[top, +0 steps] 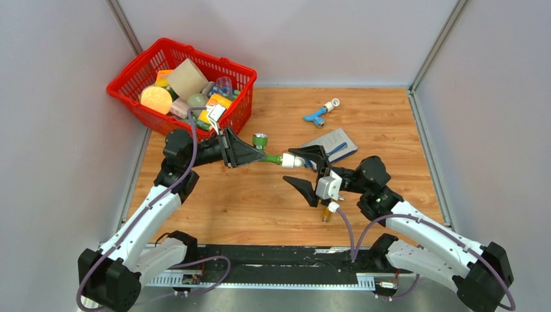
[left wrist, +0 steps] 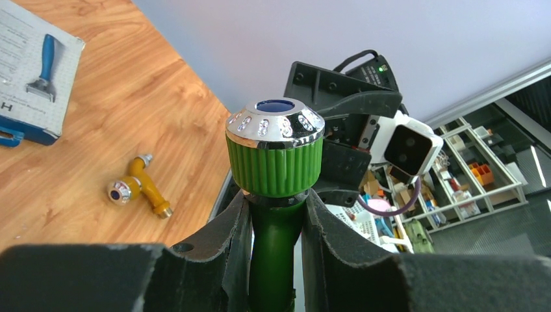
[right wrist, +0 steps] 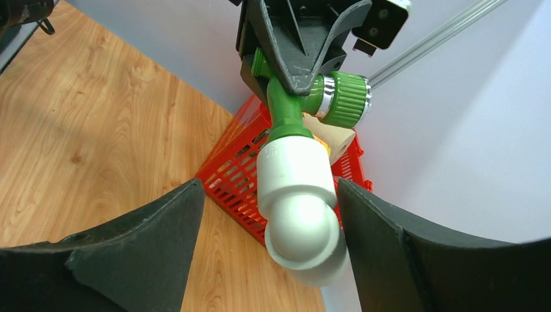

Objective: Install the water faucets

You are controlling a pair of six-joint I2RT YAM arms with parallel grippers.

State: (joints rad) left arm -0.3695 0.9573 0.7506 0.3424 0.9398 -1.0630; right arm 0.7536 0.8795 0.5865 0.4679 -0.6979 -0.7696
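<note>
Lab test cell: grey panel walls [top: 65, 97], stocked shelving [left wrist: 469, 175] beyond.

The green faucet [left wrist: 274, 162] has a shiny silver cap with a dark blue dot on top. The elbow pipe [right wrist: 299, 201] is plain white. The orange-yellow faucet [left wrist: 140, 188] has a silver tip. The blue faucet [top: 316, 118] is bright blue with a white end. The left pincer [left wrist: 273, 218] and the right pincer [top: 291, 167] are black. The basket [top: 230, 120] is red. The desk [top: 390, 143] is brown wood with wavy lines. The packet [left wrist: 32, 58] is pale grey with a blue razor picture.
</note>
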